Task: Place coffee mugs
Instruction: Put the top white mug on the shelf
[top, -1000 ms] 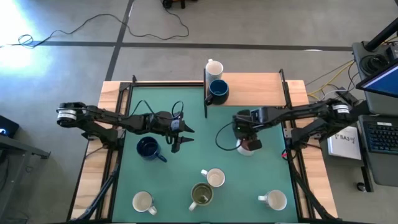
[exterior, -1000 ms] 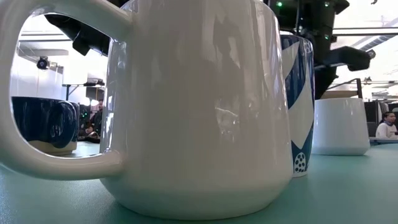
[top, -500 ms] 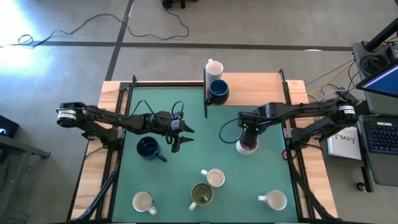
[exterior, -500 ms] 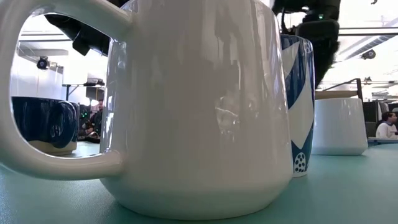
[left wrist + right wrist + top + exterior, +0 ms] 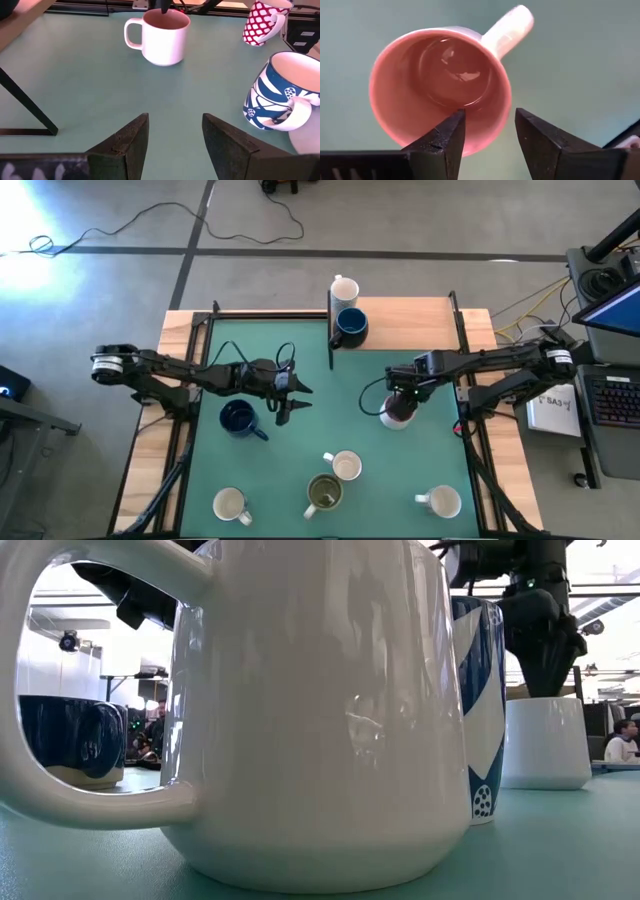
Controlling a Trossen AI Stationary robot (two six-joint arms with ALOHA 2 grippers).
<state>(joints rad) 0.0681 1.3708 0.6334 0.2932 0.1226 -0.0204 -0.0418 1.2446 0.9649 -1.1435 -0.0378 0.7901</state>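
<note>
Green matting covers the table [image 5: 300, 450] in the high view, with grey floor around it. Near the centre right of the frame the right gripper [image 5: 401, 402] hangs over the pink-inside mug [image 5: 396, 417]. The left gripper [image 5: 291, 402] is left of centre, fingers apart, holding nothing, beside a navy mug [image 5: 238, 418]. Two mugs stand on the wooden shelf [image 5: 420, 315] at the top centre, and four more stand along the bottom.

At table height, a big white mug [image 5: 300, 710] fills the frame; at the right, the right gripper [image 5: 545, 670] is just above a white mug [image 5: 547, 742].

From the left wrist, the open fingers [image 5: 125, 145] frame bare mat; the pink-inside mug [image 5: 162, 36] stands at the top centre.

From the right wrist, the spread fingers [image 5: 442, 142] straddle the rim of this mug [image 5: 440, 85] without gripping it, one finger inside and one outside
</note>
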